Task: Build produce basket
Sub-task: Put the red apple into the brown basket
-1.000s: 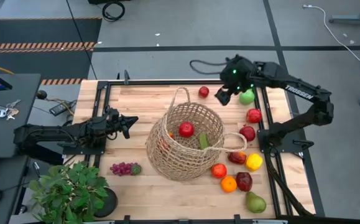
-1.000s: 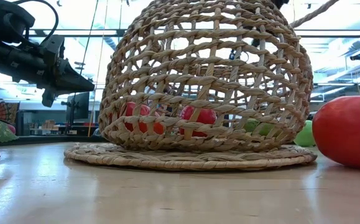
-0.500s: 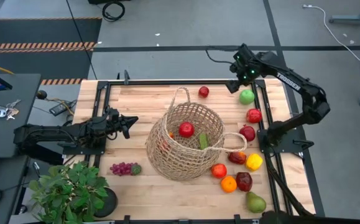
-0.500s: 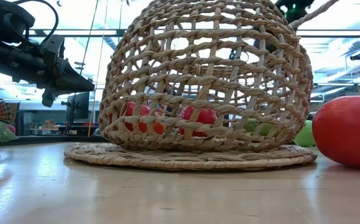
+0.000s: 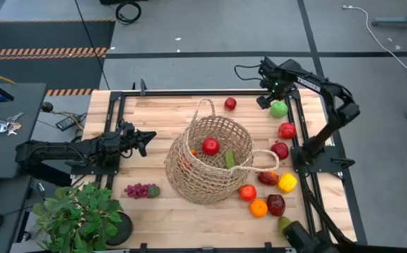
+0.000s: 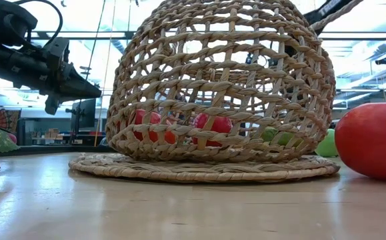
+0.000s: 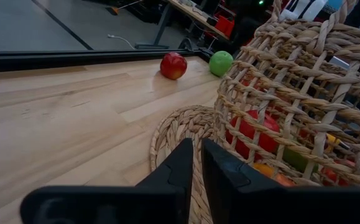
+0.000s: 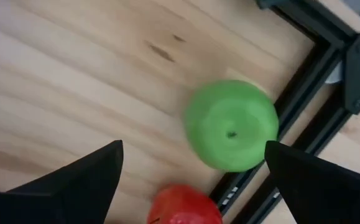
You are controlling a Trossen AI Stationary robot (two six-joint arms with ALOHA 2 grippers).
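Two or three pieces of the produce sit inside the large round open-weave tan straw basket (image 5: pixel 214 165) in the middle of the wooden worktop (image 5: pixel 154 123): a red apple (image 5: pixel 210 146), something green (image 5: pixel 230 159) beside it, and a hint of orange through the weave. By my reckoning the job is barely a quarter done.

Most of the fruit is outside. A row runs down the right edge: a green apple (image 5: pixel 279 109), dark red fruits (image 5: pixel 287 130), a yellow pepper (image 5: pixel 287 183), an orange (image 5: pixel 259 207). A small red apple (image 5: pixel 230 104) lies alone near the far edge, and a purple grape bunch (image 5: pixel 140 190) lies on the left by a potted green plant (image 5: pixel 80 214).

The right gripper (image 5: pixel 268 95) hovers over the far right corner with its fingers spread wide and empty, the green apple right below them, hard against the black metal frame rail (image 5: pixel 296 116). That rail leaves little room on one side for a finger to slip down, I'd say.

The left gripper (image 7: pixel 195 165) waits well above the table on the left, fingers pressed together and holding nothing, pointing at the basket's woven base, with bare worktop all around it.
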